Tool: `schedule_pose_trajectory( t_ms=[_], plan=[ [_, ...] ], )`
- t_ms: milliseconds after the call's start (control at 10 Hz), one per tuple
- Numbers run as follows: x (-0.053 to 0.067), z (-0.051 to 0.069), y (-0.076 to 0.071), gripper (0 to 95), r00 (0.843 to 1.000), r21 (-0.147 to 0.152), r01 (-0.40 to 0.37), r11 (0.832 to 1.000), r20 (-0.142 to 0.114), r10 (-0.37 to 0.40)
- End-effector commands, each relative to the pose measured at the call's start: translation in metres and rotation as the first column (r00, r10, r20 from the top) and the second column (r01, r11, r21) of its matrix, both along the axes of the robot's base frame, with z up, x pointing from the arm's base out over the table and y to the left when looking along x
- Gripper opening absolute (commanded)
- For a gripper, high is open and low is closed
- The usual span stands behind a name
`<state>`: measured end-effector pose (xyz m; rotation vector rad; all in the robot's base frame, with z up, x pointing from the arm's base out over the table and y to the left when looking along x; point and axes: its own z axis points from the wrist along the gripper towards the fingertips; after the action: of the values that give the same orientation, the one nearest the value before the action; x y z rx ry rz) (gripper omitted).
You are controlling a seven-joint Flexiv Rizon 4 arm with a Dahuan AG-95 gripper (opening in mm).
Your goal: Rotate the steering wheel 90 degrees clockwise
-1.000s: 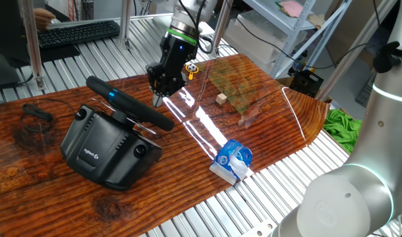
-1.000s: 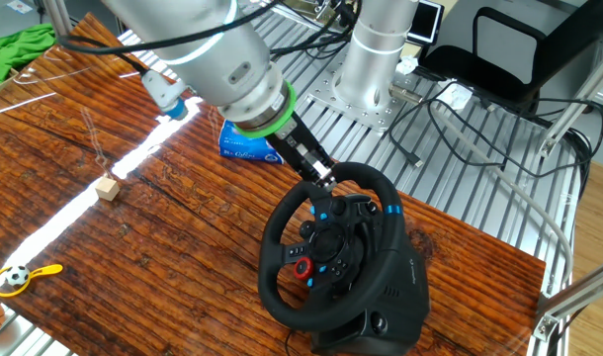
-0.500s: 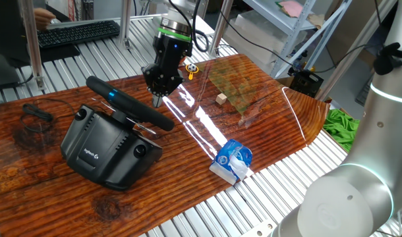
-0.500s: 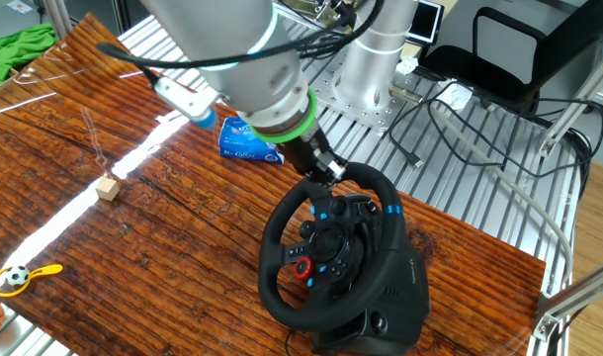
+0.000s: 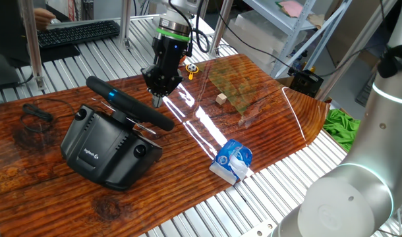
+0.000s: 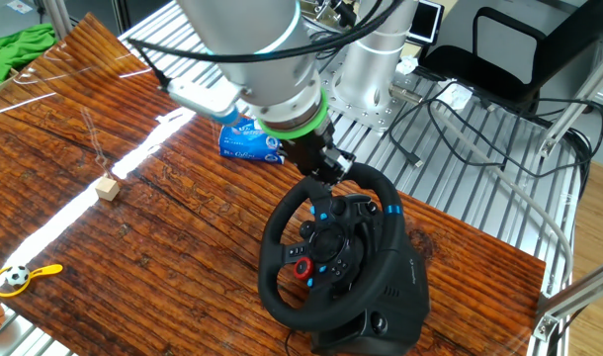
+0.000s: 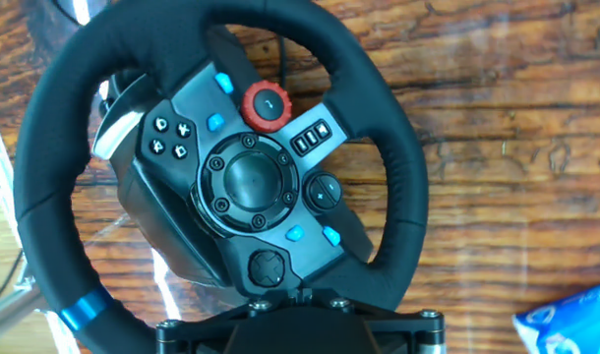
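Note:
The steering wheel [image 6: 326, 242] is a black racing wheel with a thick rim and a blue stripe, on a bulky black base [image 5: 109, 148]. One fixed view shows it edge-on [image 5: 132, 105]. In the hand view it fills the frame, hub [image 7: 249, 185] in the middle and red button up. My gripper [image 5: 157, 100] hangs tip-down at the rim's far side. In the other fixed view the gripper [image 6: 331, 170] is at the top of the rim, fingers together and holding nothing. The hand view shows only the black gripper body along the bottom edge, hiding that part of the rim.
A blue-white packet [image 5: 232, 160] lies on the wooden table right of the wheel. A small wooden cube [image 5: 221, 99] and a yellow toy [image 5: 190, 68] are farther back. A black keyboard [image 5: 79, 33] sits behind the table. A green cloth [image 5: 343, 125] hangs off the right end.
The gripper has stayed at the top of the rim and the arm's wrist has swung round. The wheel has not visibly turned.

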<state>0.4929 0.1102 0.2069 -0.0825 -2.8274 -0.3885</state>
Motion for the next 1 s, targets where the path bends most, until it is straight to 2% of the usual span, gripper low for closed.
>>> schedule_pose_trajectory(
  t_ms=[100,200,300,400,500,600,700,1000],
  plan=[
    [0.001,0.000,0.000,0.0,1.000,-0.018,-0.014,1.000,-0.005,0.014],
    [0.001,0.000,0.000,0.0,1.000,0.008,0.000,1.000,-0.007,0.000],
    [0.001,0.000,0.000,0.0,0.999,0.061,0.043,0.997,-0.029,-0.041],
    [0.001,0.000,0.000,0.0,0.993,0.153,0.102,0.983,-0.078,-0.091],
    [0.001,0.000,0.000,0.0,0.987,0.206,0.140,0.968,-0.108,-0.120],
    [0.001,0.000,0.000,0.0,0.987,0.206,0.140,0.968,-0.108,-0.120],
    [0.000,0.000,0.007,0.0,0.983,0.224,0.162,0.961,-0.127,-0.136],
    [0.000,0.003,0.023,0.0,0.979,0.229,0.171,0.958,-0.150,-0.139]
  ],
)
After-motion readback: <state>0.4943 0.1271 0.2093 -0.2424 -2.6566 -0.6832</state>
